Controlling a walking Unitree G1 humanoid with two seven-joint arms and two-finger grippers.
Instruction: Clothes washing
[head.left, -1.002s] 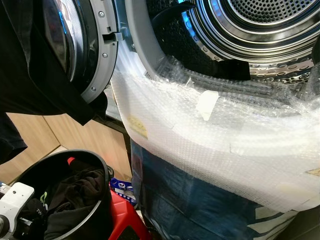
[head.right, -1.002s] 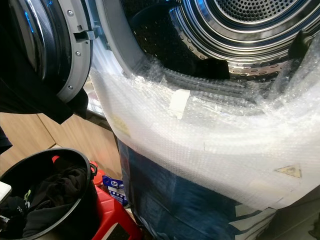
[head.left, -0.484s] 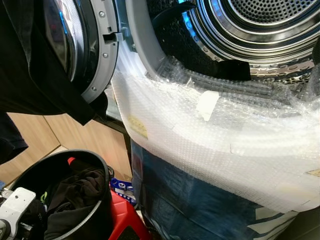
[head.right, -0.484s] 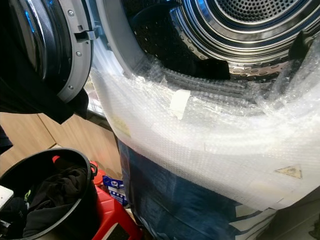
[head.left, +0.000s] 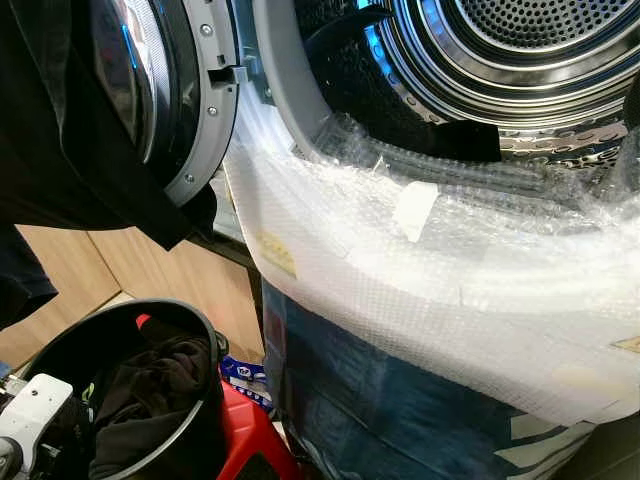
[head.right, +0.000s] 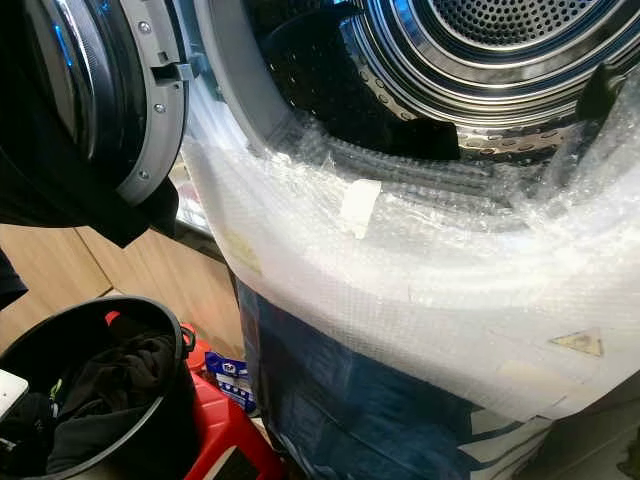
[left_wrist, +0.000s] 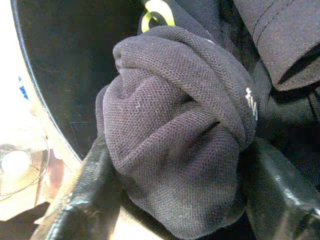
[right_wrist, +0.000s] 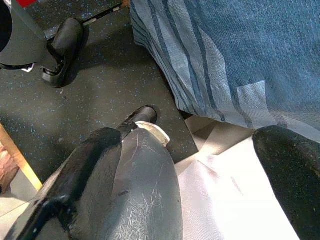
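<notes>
a dark knit garment (left_wrist: 175, 145) is clamped between the left gripper (left_wrist: 175, 200) fingers inside the black bucket (head.left: 195, 330) — set on a red stool (head.left: 245, 440) beside the open washing machine drum (head.left: 500, 50). the right gripper (right_wrist: 190, 175) is held apart, near the floor.

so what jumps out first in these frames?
The open washing machine drum, shiny steel at top right, with bubble wrap draped over its front. At lower left, a black bucket of dark clothes, where the left gripper has closed on a bunched dark garment.
</notes>
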